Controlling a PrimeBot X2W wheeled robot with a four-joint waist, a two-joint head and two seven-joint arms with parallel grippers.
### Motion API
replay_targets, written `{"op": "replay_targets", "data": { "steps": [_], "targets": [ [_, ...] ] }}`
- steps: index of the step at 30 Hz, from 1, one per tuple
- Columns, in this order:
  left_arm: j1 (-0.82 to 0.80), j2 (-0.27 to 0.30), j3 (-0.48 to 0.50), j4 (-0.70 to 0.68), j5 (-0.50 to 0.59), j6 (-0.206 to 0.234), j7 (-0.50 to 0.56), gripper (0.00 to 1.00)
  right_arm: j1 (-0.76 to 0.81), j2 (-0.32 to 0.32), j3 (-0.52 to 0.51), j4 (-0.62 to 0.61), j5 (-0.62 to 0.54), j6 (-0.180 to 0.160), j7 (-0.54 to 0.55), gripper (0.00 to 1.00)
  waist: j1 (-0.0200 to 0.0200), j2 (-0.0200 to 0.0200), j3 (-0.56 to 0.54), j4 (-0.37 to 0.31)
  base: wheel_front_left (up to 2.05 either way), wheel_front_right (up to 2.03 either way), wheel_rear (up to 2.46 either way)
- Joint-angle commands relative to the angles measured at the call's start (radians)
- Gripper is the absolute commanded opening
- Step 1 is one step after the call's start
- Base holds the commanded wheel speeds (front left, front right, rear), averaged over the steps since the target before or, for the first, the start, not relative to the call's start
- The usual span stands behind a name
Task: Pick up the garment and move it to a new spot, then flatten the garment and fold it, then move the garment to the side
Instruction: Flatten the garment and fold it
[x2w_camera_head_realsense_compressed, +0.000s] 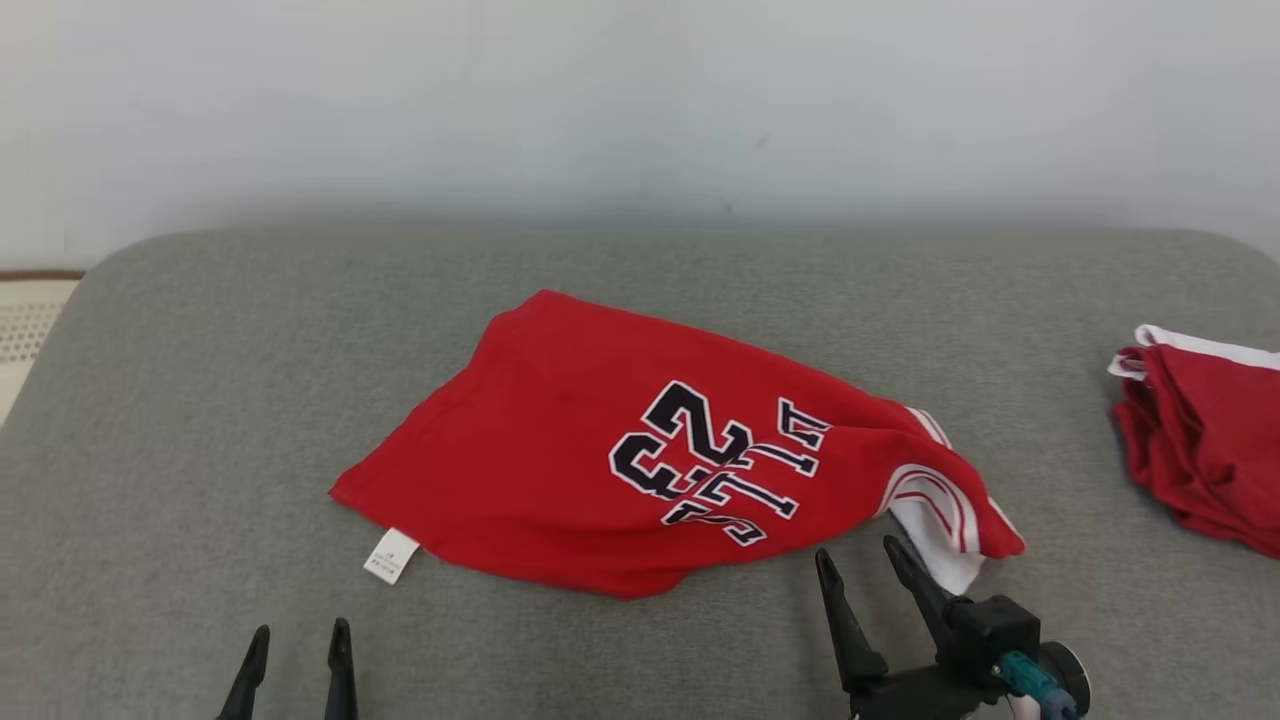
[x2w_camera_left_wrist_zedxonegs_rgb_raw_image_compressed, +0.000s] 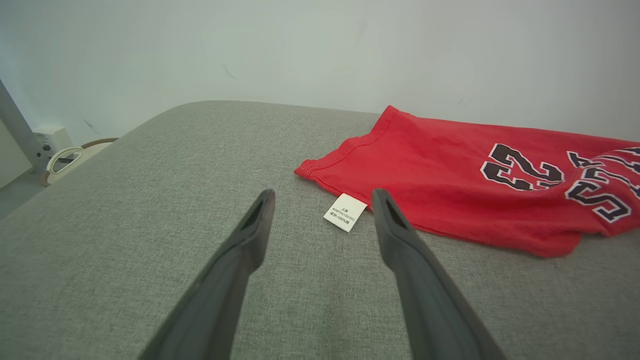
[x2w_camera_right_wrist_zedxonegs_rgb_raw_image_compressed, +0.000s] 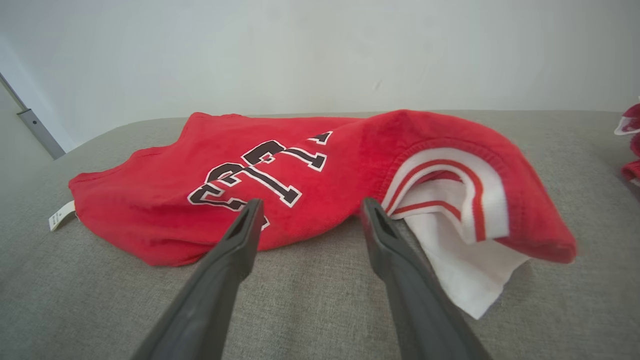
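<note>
Garment (x2w_camera_head_realsense_compressed: 540, 470) lies mid-way across the grey cushion (x2w_camera_head_realsense_compressed: 200, 400).
Head view: left hand (x2w_camera_head_realsense_compressed: 300, 630) and right hand (x2w_camera_head_realsense_compressed: 856, 550) both released at its near edge, with open cushion to the left. Left wrist: white label (x2w_camera_left_wrist_zedxonegs_rgb_raw_image_compressed: 345, 212) ahead, between the fingers. Right wrist: striped hem (x2w_camera_right_wrist_zedxonegs_rgb_raw_image_compressed: 450, 210) just beside one finger.

- The number "23" (x2w_camera_head_realsense_compressed: 682, 440), dark with a white outline, stands on the red garment (x2w_camera_head_realsense_compressed: 520, 470) lying before me; from my head view it reads sideways.
- Beside it runs block lettering (x2w_camera_head_realsense_compressed: 758, 490) in the same dark-and-white style; folds hide part of it, and I can make out only two "L"s and an "S".
- A white care label (x2w_camera_left_wrist_zedxonegs_rgb_raw_image_compressed: 345, 212) sticks out from the garment's hem; in my left wrist view "100%" is legible, the remaining small print is not.
</note>
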Motion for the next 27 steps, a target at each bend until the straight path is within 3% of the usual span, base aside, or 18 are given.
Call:
{"op": "replay_targets", "data": {
  "steps": [1,12,23,24,26,27],
  "targets": [
    [-0.008,0.000,-0.005,-0.001,-0.009,-0.001,-0.001,1.00,-0.018,-0.003,-0.001,0.016,0.006,0.000,0.000,1.00,0.0000,0.0000,0.035,0.044,0.00,0.00,0.00],
    [-0.035,0.000,-0.027,-0.003,-0.020,-0.006,-0.001,1.00,-0.100,0.002,-0.094,0.174,0.044,0.000,0.000,1.00,0.0000,0.0000,0.104,0.186,0.00,0.00,0.00],
    [-0.048,0.000,-0.052,-0.008,-0.023,-0.008,-0.001,1.00,-0.153,0.008,-0.084,0.249,0.047,0.000,0.000,1.00,0.0000,0.0000,0.134,0.230,0.00,0.00,0.00],
    [-0.053,0.000,-0.053,-0.008,-0.023,-0.009,-0.001,1.00,-0.164,0.008,-0.089,0.245,0.044,0.000,0.000,0.81,0.0000,0.0000,0.138,0.231,0.00,0.00,0.00],
    [-0.061,0.000,-0.056,-0.010,-0.023,-0.009,-0.001,1.00,-0.177,0.009,-0.097,0.232,0.043,0.000,0.000,0.00,0.0000,0.0000,0.142,0.232,0.00,0.00,0.00],
    [-0.061,0.000,-0.058,-0.010,-0.024,-0.008,-0.001,1.00,-0.182,0.009,-0.101,0.223,0.044,0.000,0.000,0.00,0.0000,0.0000,0.144,0.231,0.00,0.00,0.00]
  ]
}}
